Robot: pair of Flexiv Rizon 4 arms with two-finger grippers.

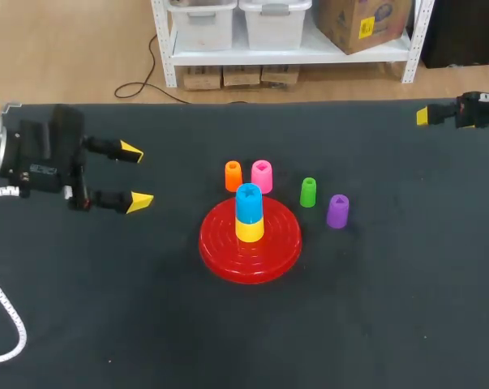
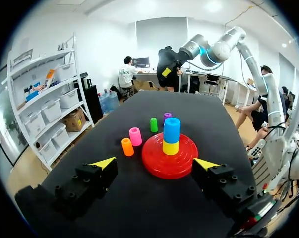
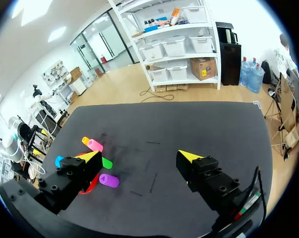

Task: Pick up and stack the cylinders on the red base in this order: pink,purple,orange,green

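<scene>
The red base point(image 1: 250, 243) lies mid-table and carries a blue cylinder point(image 1: 248, 201) on top of a yellow one point(image 1: 249, 230). Behind it stand the orange cylinder point(image 1: 233, 175) and the pink cylinder point(image 1: 261, 176). To its right are the green cylinder point(image 1: 308, 192) and the purple cylinder point(image 1: 337, 211). My left gripper point(image 1: 136, 176) hovers open to the left of the base, empty; in its own view the left gripper point(image 2: 154, 163) faces the base point(image 2: 169, 158). My right gripper point(image 1: 426, 116) is at the far right corner, and in its own view the right gripper point(image 3: 139, 156) is open and empty.
Black cloth covers the table point(image 1: 374, 308). Wide bare stretches lie in front of the base and on the right side. My right arm point(image 2: 169, 62) shows beyond the cylinders in the left wrist view.
</scene>
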